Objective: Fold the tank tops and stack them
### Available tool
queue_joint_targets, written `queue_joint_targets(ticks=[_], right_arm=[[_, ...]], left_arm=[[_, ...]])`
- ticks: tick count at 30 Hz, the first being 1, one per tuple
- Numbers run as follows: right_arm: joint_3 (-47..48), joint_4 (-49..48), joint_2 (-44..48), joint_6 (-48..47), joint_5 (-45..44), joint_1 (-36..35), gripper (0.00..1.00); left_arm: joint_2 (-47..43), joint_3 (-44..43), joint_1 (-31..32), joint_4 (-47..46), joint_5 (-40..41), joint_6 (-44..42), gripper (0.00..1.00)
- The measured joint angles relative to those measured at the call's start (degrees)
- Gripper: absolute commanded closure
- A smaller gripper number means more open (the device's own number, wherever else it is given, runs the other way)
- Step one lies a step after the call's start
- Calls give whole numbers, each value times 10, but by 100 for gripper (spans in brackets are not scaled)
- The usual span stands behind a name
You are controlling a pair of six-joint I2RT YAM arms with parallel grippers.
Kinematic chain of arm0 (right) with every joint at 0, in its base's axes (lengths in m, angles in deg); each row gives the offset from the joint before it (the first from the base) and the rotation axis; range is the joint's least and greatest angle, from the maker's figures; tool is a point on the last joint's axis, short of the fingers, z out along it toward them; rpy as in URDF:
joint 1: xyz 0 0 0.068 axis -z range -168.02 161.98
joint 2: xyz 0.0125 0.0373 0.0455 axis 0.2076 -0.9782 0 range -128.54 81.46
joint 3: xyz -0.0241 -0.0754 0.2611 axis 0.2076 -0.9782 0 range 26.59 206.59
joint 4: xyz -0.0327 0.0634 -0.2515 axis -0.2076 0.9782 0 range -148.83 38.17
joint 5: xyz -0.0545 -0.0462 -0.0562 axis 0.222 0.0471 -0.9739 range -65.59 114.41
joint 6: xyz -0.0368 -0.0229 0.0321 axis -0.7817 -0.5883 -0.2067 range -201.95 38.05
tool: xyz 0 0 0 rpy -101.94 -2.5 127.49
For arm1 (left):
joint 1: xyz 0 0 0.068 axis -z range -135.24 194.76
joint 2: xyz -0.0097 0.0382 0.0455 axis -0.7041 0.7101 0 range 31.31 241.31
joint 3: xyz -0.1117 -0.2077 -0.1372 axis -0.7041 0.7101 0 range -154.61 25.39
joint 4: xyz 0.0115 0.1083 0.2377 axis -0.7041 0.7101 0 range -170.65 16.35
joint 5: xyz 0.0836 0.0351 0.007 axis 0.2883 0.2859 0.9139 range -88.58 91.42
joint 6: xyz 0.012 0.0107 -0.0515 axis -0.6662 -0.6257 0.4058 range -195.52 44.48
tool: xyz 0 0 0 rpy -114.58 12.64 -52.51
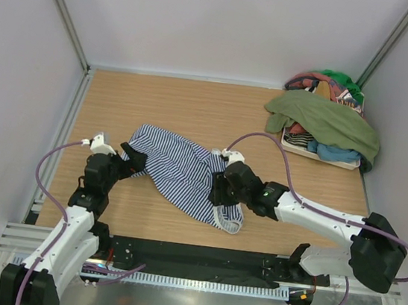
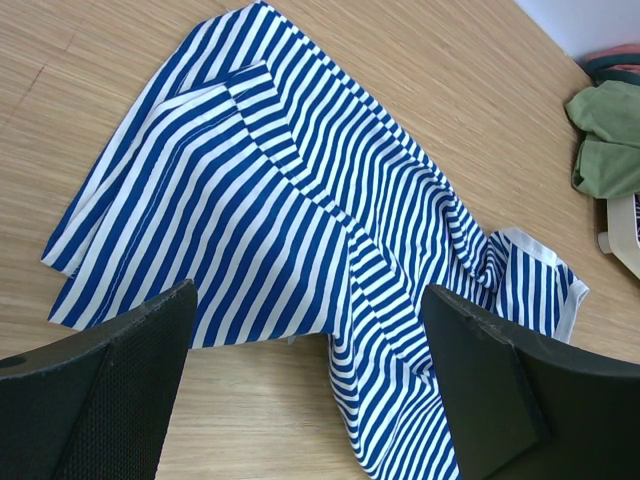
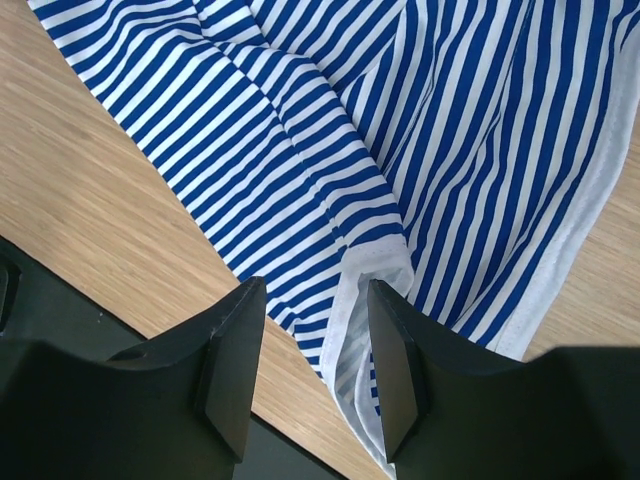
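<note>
Wood-grain table (image 1: 120,104) lies under all that we count: two grippers, and two tank tops that we can tell apart.

At 9 o'clock the left gripper (image 2: 308,292) has its jaws spread wide and holds nothing. They stand either side of the near edge of the striped tank top (image 1: 179,168), and we cannot tell whether they touch it.

This one striped top lies rumpled at the middle of the table, running from 10 o'clock down toward 5 o'clock. At its 5 o'clock end the right gripper (image 3: 315,300) hovers with its jaws about half apart. The white hem sits between them, and bare wood shows in the gap, so we see nothing clamped.

At 2 o'clock the one olive green tank top (image 1: 328,120) drapes over a pile of other clothes (image 1: 326,84) in a white tray (image 1: 323,159), well apart from both grippers.
</note>
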Motion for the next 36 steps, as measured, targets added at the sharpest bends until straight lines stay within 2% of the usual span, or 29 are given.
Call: queue_joint_targets(ticks=[15, 19, 25, 26, 27, 32, 36], right_arm=[[-6, -39, -81, 36, -22, 0, 59], [-7, -45, -82, 45, -28, 0, 66], [-6, -51, -108, 54, -53, 0, 66], [-5, -52, -115, 55, -58, 0, 92], [-3, -52, -122, 53, -63, 0, 99], [18, -41, -134, 59, -106, 1, 99], [27, -27, -103, 45, -141, 21, 99]], left_arm=[[2, -3, 0, 0, 0, 0, 7], [2, -3, 0, 0, 0, 0, 7], [2, -3, 0, 0, 0, 0, 7], [2, -3, 0, 0, 0, 0, 7], [3, -3, 0, 0, 0, 0, 7], [5, -3, 0, 0, 0, 0, 7], [9, -4, 0, 0, 0, 0, 7]])
